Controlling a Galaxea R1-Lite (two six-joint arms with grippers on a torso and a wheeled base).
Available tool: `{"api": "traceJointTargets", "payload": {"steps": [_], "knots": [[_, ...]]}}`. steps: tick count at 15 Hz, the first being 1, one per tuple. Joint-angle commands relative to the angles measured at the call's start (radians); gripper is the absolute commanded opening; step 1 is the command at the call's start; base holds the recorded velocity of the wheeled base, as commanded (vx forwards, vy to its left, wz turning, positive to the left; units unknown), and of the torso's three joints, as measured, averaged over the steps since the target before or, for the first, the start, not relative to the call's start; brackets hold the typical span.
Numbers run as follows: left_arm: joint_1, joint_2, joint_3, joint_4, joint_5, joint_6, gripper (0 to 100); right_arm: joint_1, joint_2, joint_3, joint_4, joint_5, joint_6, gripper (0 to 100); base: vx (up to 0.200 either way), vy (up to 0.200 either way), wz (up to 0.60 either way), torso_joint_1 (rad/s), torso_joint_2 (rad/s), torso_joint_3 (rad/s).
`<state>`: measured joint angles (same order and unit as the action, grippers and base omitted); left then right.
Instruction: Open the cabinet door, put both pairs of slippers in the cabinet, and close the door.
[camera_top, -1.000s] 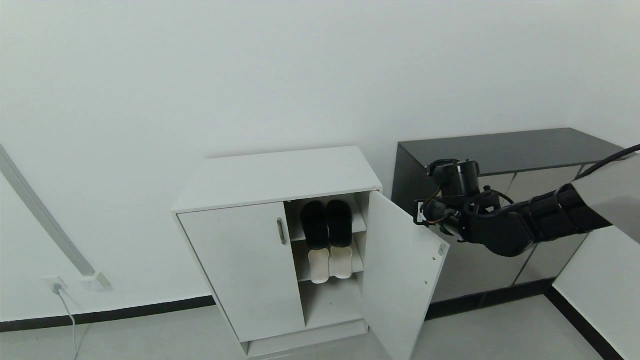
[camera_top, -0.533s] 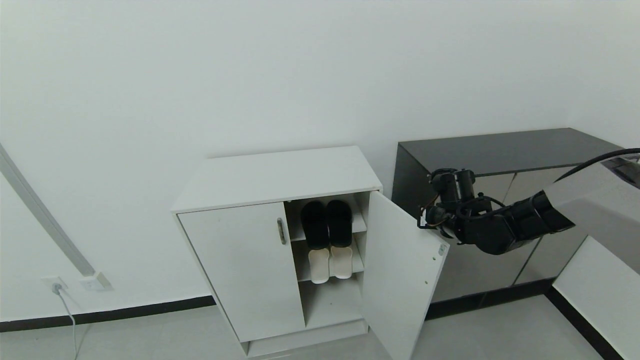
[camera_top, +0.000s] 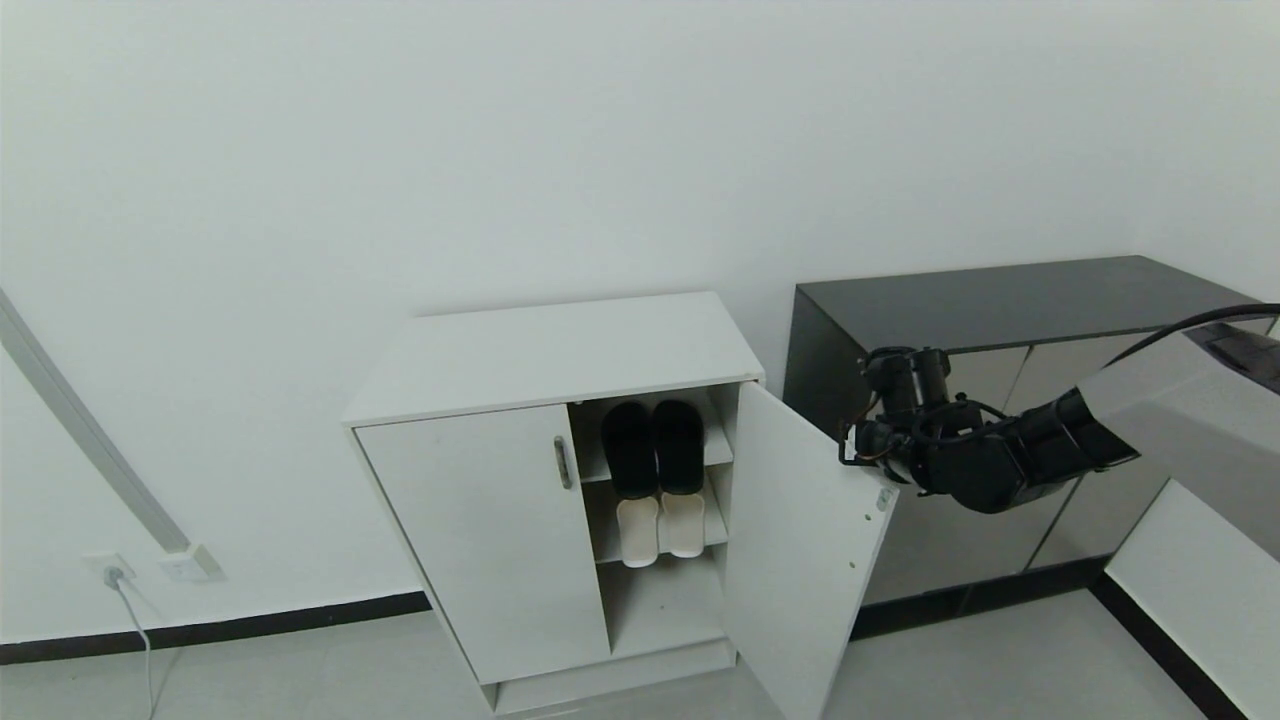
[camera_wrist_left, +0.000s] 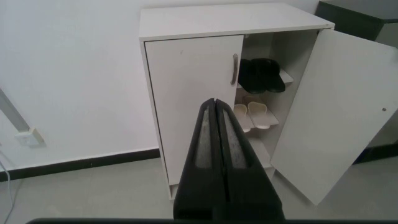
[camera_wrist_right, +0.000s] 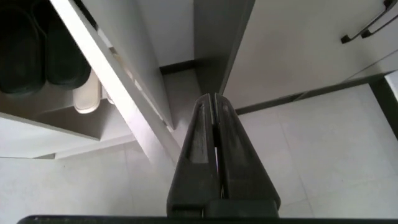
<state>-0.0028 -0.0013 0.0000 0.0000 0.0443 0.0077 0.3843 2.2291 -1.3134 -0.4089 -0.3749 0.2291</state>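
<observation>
Nearest to the robot, the left gripper is held in the air well in front of the cabinet, with its two fingers pressed together and nothing between them. Below it the pale floor is seen.

Farther on, the right door of the cabinet is swung out to the right, so that its inner face is shown. At the upper part of its free edge the right gripper is held, clenched with nothing in it; whether the door is touched by it cannot be told.

The white cabinet is set against the wall. Its left door is shut, and a slim upright handle is fixed near that door's right edge. Through the open right half three compartments are seen, parted by two shelves. On the upper shelf a pair of black slippers is laid side by side, the near ends jutting over the shelf's front edge. On the shelf below, a pair of white slippers is laid the same way, directly under the black pair.

To the right of the cabinet, a dark sideboard is placed against the same wall. Far to the left, low on the wall, a socket with a cable plugged in is seen.
</observation>
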Motion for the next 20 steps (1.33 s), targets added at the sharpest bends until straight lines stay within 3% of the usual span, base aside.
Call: {"api": "traceJointTargets", "payload": {"steps": [1,5,10,15,20], "knots": [[0.0,0.001,0.0,0.0,0.0,0.0,0,0.016,-0.013,0.014,-0.001,0.001,0.001,0,0.0,0.0,0.0,0.0,0.0,0.0],[0.0,0.001,0.0,0.0,0.0,0.0,0,0.077,-0.037,0.057,-0.002,-0.001,0.001,0,0.0,0.0,0.0,0.0,0.0,0.0],[0.0,0.001,0.0,0.0,0.0,0.0,0,0.245,-0.151,0.135,-0.007,-0.007,0.029,0,0.0,0.0,0.0,0.0,0.0,0.0],[0.0,0.001,0.0,0.0,0.0,0.0,0,0.263,-0.172,0.258,-0.197,0.005,-0.06,0,0.0,0.0,0.0,0.0,0.0,0.0],[0.0,0.001,0.0,0.0,0.0,-0.002,0,0.285,-0.171,0.267,-0.212,0.017,-0.065,0,0.0,0.0,0.12,0.0,0.0,0.0]]}}
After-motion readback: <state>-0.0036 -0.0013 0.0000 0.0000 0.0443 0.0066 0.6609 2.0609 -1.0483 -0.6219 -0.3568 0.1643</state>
